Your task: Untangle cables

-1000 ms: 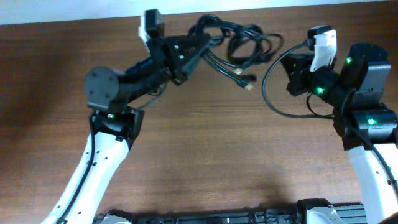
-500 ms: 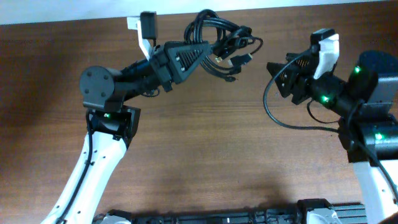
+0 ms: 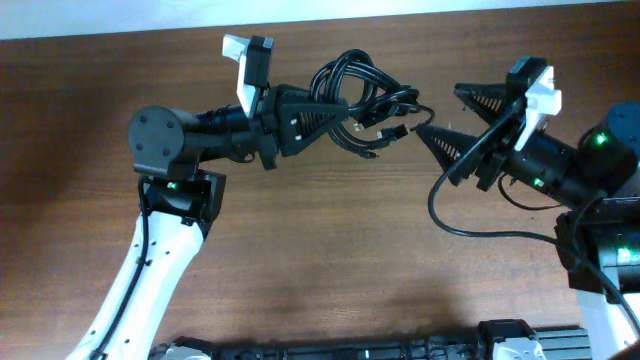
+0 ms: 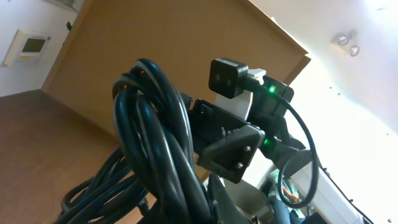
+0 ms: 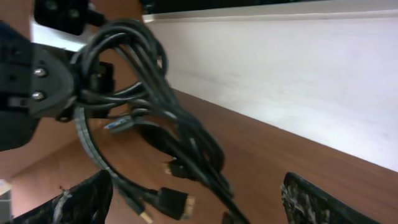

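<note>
Over the table's (image 3: 330,250) far side, left gripper (image 3: 338,118) clamped on the knotted cables (image 3: 365,88), bundle raised. Right gripper (image 3: 438,109) spread wide just beside the bundle, holding nothing.

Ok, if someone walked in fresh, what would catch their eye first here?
The knotted bundle of black cables hangs from the left tool, which is clamped shut on it, over the table's far middle. Just right of it, the right tool faces the bundle with jaws spread wide, holding nothing.
</note>
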Robot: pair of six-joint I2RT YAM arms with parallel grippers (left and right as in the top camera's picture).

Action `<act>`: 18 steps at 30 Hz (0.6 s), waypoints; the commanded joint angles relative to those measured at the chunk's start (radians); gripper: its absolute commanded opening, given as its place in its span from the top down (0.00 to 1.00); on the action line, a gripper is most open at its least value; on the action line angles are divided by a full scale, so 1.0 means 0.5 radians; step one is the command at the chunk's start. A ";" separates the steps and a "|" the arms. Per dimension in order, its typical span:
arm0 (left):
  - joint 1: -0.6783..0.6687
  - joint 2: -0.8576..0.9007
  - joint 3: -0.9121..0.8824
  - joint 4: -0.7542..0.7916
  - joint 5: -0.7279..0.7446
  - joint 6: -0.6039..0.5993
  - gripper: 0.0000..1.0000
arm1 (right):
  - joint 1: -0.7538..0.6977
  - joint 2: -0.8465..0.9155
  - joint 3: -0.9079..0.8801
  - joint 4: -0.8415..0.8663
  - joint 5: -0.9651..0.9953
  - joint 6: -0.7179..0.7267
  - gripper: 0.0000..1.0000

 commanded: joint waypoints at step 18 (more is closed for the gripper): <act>0.006 -0.042 0.014 -0.036 0.803 2.258 1.00 | -0.003 -0.009 -0.001 0.049 -0.147 0.460 0.16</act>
